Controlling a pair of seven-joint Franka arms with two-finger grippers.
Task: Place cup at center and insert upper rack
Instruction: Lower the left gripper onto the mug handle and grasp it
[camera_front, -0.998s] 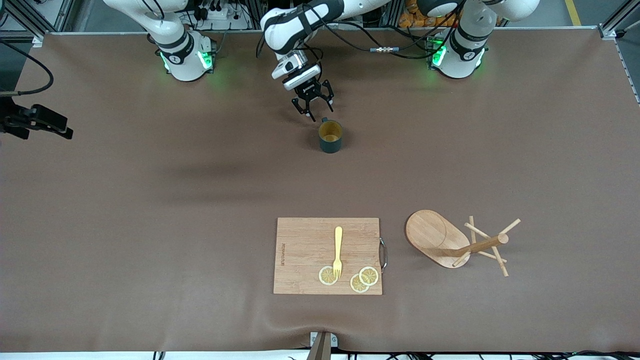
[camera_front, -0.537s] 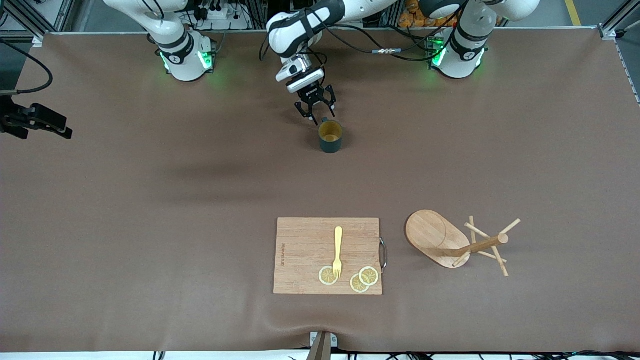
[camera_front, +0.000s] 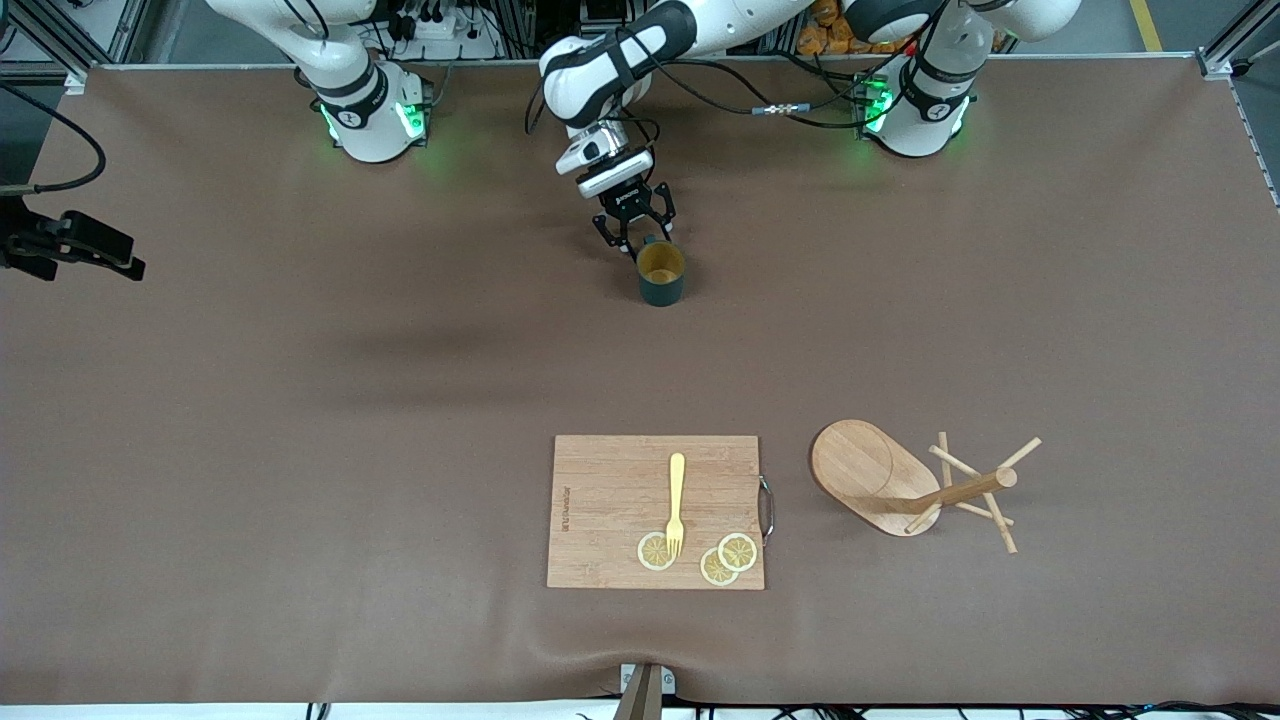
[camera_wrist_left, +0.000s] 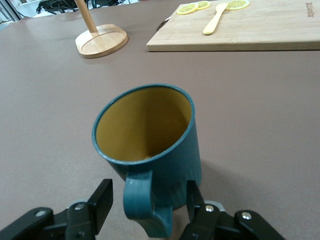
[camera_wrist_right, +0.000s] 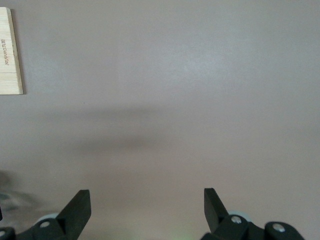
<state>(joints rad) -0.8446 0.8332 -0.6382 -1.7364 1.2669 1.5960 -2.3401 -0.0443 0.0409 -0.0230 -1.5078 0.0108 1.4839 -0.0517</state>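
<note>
Left gripper (camera_front: 633, 233), upper centre of the front view, stands at the cup (camera_front: 660, 273) with fingers (camera_wrist_left: 102, 202) parted on either side of its handle (camera_wrist_left: 145, 207), not clamped. Cup upright, with bare table (camera_front: 300, 400) all round. Mug tree (camera_front: 905, 485) stands upright at lower right, just beside the cutting board (camera_front: 610, 500) with fork (camera_front: 676, 502). Right gripper (camera_wrist_right: 145, 207) waits, fingers wide apart and empty; its arm is mostly cut off.

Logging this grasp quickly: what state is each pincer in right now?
Left pincer: open, straddling the cup handle.
Right pincer: open, holding nothing.
</note>
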